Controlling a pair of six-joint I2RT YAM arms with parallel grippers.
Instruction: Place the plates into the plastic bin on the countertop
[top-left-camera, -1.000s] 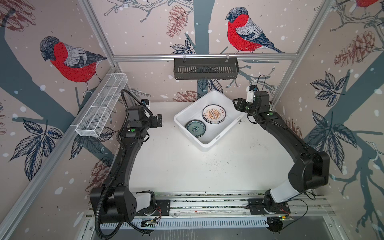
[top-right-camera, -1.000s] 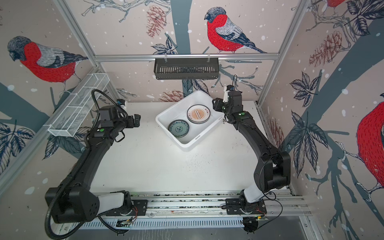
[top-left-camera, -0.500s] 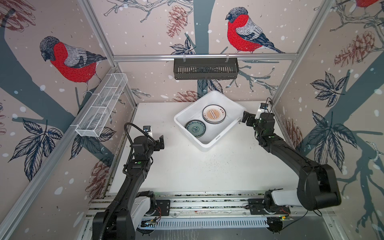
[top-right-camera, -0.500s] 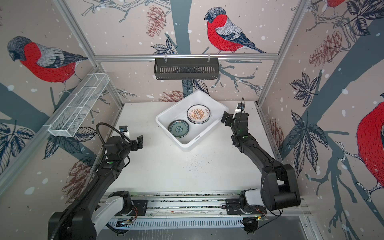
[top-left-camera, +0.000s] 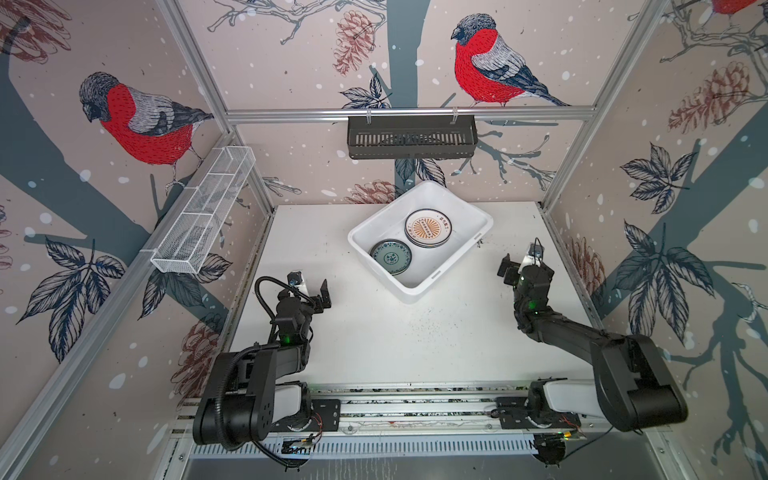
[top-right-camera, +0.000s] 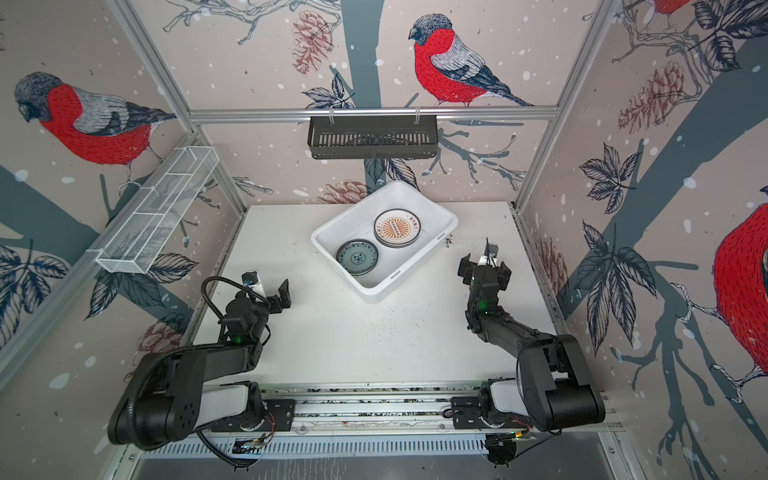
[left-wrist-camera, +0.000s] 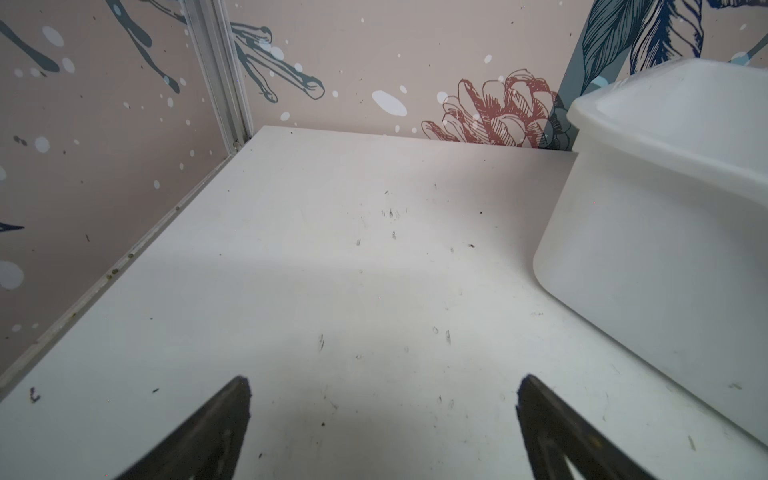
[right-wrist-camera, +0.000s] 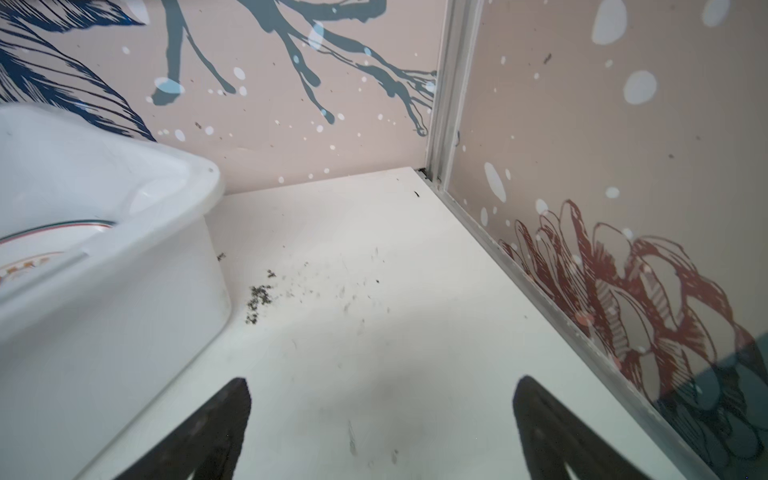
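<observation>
**Both claws released, plates resting in the bin**

In both top views, the white bin (top-left-camera: 415, 291) (top-right-camera: 376, 291) sits turned at an angle at the back middle of the countertop (top-left-camera: 395, 340). Inside it lie a teal plate (top-left-camera: 390, 257) and, beside it, a sunburst plate (top-left-camera: 428, 226) on top of a stack. The left claw (top-left-camera: 308, 289) hangs over bare countertop to the bin's left, apart from it. The right claw (top-left-camera: 524, 266) hangs to the bin's right, also apart. Both are spread wide and hold nothing.

From the left wrist, the left claw (left-wrist-camera: 384, 380) gapes over speckled countertop, with the bin wall (left-wrist-camera: 648, 249) off to one side.

From the right wrist, the right claw (right-wrist-camera: 380, 380) gapes likewise. The bin (right-wrist-camera: 104, 332) stands alongside, with a plate rim (right-wrist-camera: 50, 245) showing inside.
</observation>
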